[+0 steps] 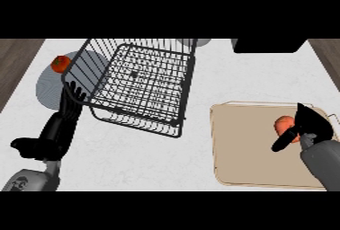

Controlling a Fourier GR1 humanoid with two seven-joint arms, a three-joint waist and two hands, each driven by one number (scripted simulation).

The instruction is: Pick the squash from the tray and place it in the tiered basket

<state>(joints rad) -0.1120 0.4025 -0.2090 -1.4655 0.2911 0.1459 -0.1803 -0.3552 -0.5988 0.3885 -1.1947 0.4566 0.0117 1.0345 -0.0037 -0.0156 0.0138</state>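
Your right hand (306, 127) hangs low over the beige tray (246, 148), thumb jutting down-left, fingers curled partly around the squash (285, 124). The squash sits on the tray just left of that palm, half hidden behind it: orange, smooth, rounded, its long axis not readable. Your left hand (66, 117) rests open, fingers straight, tips touching the near-left rim of the black wire tiered basket (143, 83) on the white desk (259, 76).
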